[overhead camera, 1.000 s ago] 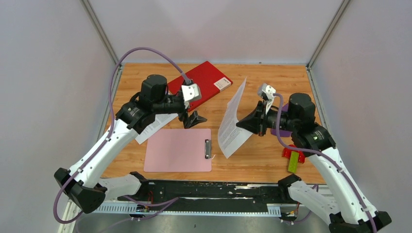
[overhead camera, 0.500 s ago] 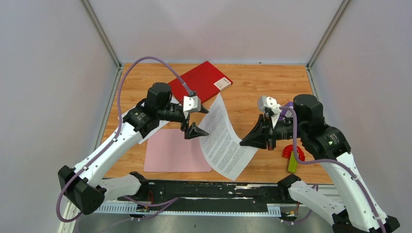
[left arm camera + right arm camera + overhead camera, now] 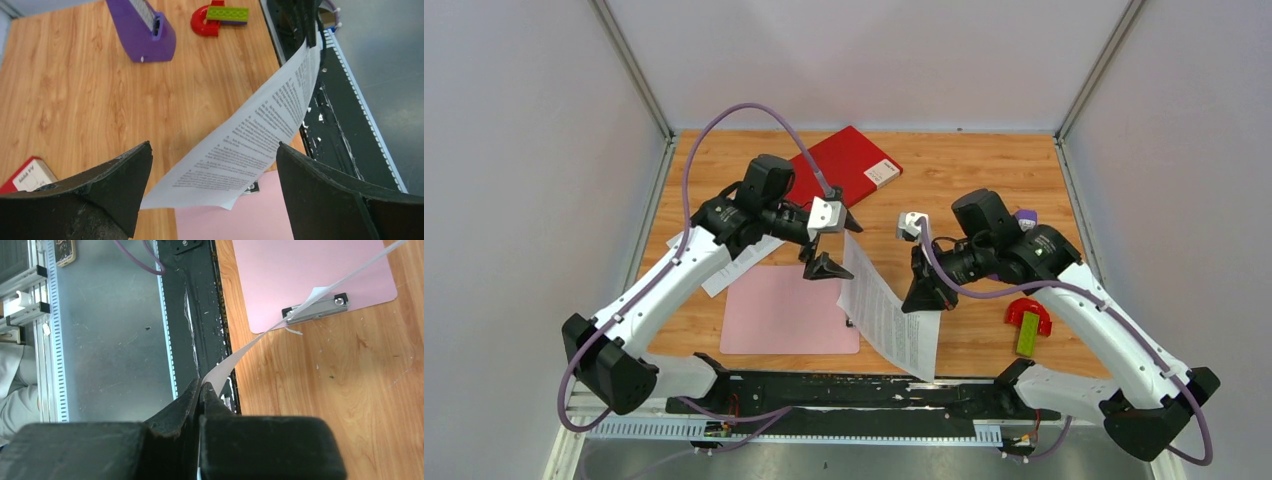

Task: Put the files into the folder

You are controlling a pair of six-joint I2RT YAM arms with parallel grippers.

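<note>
- right gripper (image 3: pixel 921 295): clamped on one printed sheet (image 3: pixel 886 315), lifted off the table (image 3: pixel 984 170)
- left gripper (image 3: pixel 834 245): jaws wide, sheet's free end between them, seemingly untouched
- folder (image 3: pixel 839 165): red, closed, far side

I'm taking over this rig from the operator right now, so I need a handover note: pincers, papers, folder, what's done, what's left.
The right pincer is shut on one printed sheet, held by an edge above the table.
The left pincer is open; the sheet's far end lies between its fingers, not gripped.
The second printed sheet lies on the table by the pink clipboard.
The red folder is at the far side, looks closed, and no paper shows in it.
Done: one sheet lifted. Left: open the folder and put both sheets in.
</note>
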